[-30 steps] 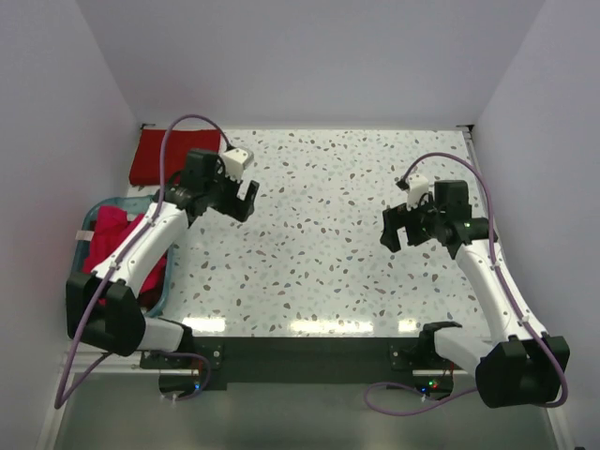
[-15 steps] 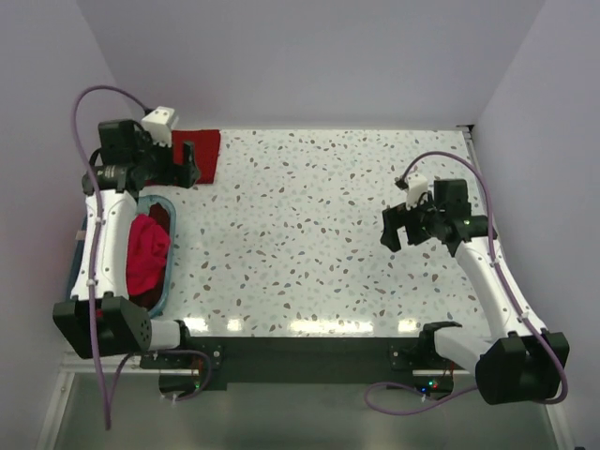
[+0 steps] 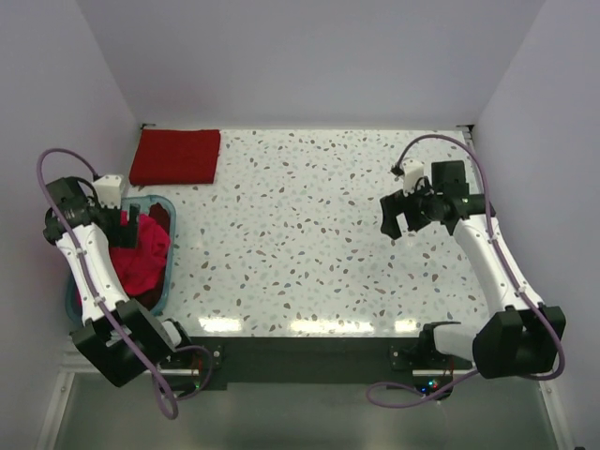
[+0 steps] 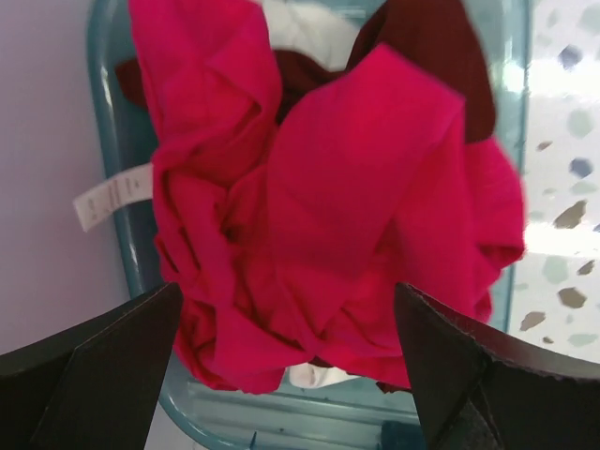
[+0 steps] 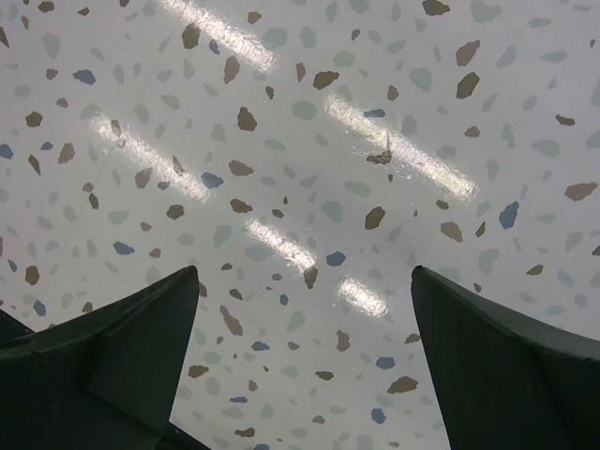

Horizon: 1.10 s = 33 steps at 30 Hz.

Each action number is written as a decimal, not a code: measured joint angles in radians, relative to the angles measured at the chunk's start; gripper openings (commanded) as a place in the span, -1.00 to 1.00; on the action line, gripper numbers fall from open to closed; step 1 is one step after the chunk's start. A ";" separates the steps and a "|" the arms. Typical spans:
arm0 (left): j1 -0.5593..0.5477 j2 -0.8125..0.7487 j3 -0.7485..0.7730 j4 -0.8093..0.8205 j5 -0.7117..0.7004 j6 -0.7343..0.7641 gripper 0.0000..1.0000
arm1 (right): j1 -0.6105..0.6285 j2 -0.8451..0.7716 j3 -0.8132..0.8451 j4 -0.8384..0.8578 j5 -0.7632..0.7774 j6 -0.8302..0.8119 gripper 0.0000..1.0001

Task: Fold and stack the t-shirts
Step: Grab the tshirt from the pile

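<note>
One dark red t-shirt (image 3: 174,157) lies folded flat at the table's far left corner. A crumpled crimson-pink t-shirt (image 3: 142,255) fills the translucent blue tub (image 3: 157,292) at the left edge. In the left wrist view this pink shirt (image 4: 356,216) is heaped over a maroon shirt (image 4: 427,52). My left gripper (image 3: 129,228) (image 4: 289,291) hangs open just above the heap, holding nothing. Over bare table at mid right, my right gripper (image 3: 399,220) (image 5: 305,272) is open and empty.
The tub's rim (image 4: 108,187) runs close to the left wall, and a white label (image 4: 111,195) hangs over it. White walls close in the speckled table (image 3: 309,234) on the left, back and right.
My left arm swung from the table's middle past the far left corner to above the tub, uncovering the folded red shirt. The right gripper shifted slightly toward the back.
</note>
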 measured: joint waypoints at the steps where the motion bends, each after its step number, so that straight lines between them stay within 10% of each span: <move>1: 0.018 0.020 -0.018 0.004 -0.007 0.022 1.00 | 0.000 0.012 0.011 -0.001 -0.001 -0.010 0.97; 11: 0.044 0.173 -0.112 0.148 -0.060 0.114 0.80 | 0.000 0.051 0.068 -0.048 -0.019 -0.071 0.97; 21: 0.048 0.213 -0.106 0.208 -0.099 0.130 -1.00 | 0.000 0.034 0.068 -0.061 -0.026 -0.096 0.97; 33: -0.131 0.028 0.375 0.010 0.153 0.040 -1.00 | 0.000 -0.012 0.067 -0.061 -0.031 -0.100 0.97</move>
